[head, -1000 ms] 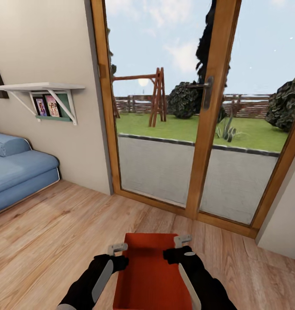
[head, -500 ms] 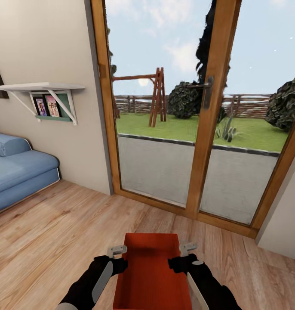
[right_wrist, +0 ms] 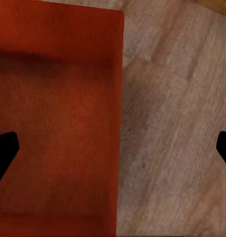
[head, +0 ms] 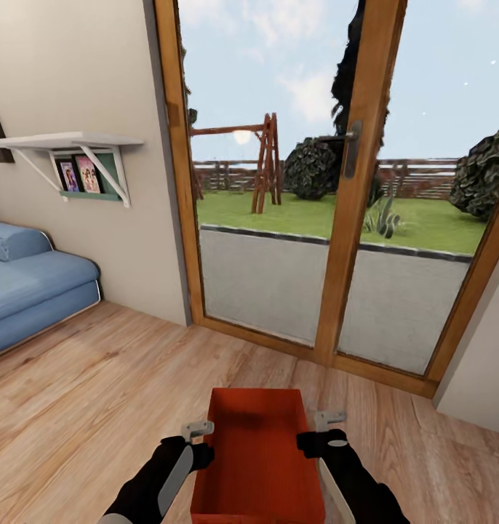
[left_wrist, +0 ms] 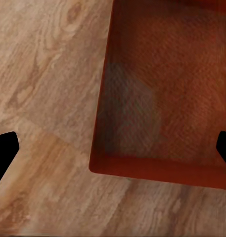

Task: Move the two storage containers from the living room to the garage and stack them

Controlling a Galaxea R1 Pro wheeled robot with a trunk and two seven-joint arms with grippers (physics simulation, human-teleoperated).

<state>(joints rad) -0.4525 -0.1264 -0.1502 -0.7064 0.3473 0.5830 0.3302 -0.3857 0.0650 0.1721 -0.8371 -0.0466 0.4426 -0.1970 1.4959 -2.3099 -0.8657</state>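
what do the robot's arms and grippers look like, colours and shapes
Both arms are matt black and rounded, each with a long pale grey panel along the forearm. The left gripper and right gripper are black, fingers included, with a small blocky light grey part beside each. In the wrist views the fingertips show as plain black wedges. No cables or markings are visible.

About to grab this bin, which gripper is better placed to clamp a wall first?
Neither clearly: the left gripper and right gripper, both open, each straddle a side wall of the storage container. Use both.
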